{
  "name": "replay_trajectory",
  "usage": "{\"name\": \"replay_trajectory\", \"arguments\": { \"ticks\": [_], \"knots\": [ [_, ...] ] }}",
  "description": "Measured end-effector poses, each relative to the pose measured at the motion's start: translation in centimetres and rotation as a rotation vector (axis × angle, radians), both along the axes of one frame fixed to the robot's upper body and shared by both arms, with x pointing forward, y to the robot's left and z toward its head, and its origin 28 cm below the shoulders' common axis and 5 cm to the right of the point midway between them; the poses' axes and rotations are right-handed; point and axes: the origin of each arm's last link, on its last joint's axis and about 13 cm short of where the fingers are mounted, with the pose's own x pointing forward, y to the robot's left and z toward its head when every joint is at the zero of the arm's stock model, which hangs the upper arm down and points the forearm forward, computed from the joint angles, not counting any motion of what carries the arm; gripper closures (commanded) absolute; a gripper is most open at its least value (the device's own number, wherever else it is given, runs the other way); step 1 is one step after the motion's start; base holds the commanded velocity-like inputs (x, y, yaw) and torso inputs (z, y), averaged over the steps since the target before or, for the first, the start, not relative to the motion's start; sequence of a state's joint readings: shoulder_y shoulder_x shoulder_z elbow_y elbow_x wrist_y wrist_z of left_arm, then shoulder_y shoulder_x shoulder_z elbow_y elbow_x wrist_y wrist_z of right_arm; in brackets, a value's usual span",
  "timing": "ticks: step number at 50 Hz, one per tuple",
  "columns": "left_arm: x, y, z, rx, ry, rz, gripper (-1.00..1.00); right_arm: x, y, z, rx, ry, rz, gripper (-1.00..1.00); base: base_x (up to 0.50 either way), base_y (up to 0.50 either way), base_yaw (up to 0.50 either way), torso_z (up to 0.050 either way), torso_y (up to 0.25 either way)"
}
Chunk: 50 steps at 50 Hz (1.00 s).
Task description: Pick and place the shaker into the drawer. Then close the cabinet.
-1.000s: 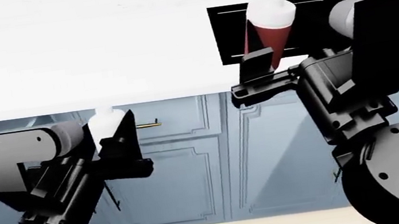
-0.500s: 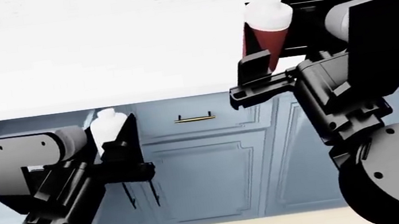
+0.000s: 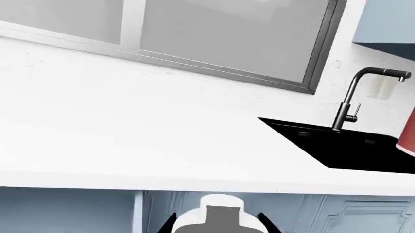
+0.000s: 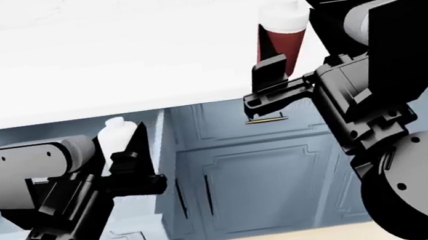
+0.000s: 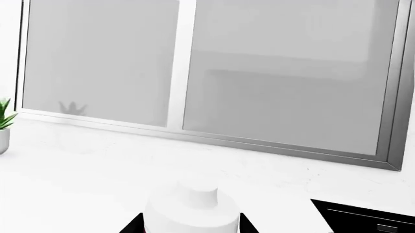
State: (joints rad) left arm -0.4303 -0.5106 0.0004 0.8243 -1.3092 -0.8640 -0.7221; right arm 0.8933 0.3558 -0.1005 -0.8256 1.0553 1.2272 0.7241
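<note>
As seen overhead, shaker (image 4: pixel 282 35) clamped upright in right end effector (image 4: pixel 268 82)

Right arm: raised at the right of the head view, its large rounded lower segment low in the frame and the dark links rising toward the upper middle.
Right pincer (image 4: pixel 275 78): held upright above the arm's wrist, its black fingers (image 4: pixel 272 72) closed around the dark red body of the shaker (image 4: pixel 284 39), white cap uppermost.
Left arm: at the lower left of the head view, a grey cylindrical joint near its top, the links angled up toward the middle.
Left pincer (image 4: pixel 123 150): pointed upward, clamped on a small white bottle (image 4: pixel 115 136) whose cap stands just above the fingertips.
</note>
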Motion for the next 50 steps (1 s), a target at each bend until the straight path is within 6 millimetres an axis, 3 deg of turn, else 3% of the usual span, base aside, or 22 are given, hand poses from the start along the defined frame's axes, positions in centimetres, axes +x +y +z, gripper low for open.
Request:
{"name": "replay_trajectory", "arguments": {
  "ticks": [29,41,50],
  "knots": [
    [-0.1,-0.1,0.0,0.002,0.002,-0.002,1.0,0.0,-0.1,-0.3,-0.004,-0.01,-0.009,1.0,0.25,0.47,0.0,0.0,0.001],
    [0.2,0.0,0.0,0.017,0.004,0.013,1.0,-0.1,0.0,-0.2,0.019,0.003,-0.021,1.0,0.0,0.0,0.0,0.0,0.001],
    [2.7,0.2,-0.4,0.158,0.021,0.05,1.0,-0.3,0.1,0.6,0.019,0.009,-0.021,1.0,0.0,0.0,0.0,0.0,0.0]
  ]
}}
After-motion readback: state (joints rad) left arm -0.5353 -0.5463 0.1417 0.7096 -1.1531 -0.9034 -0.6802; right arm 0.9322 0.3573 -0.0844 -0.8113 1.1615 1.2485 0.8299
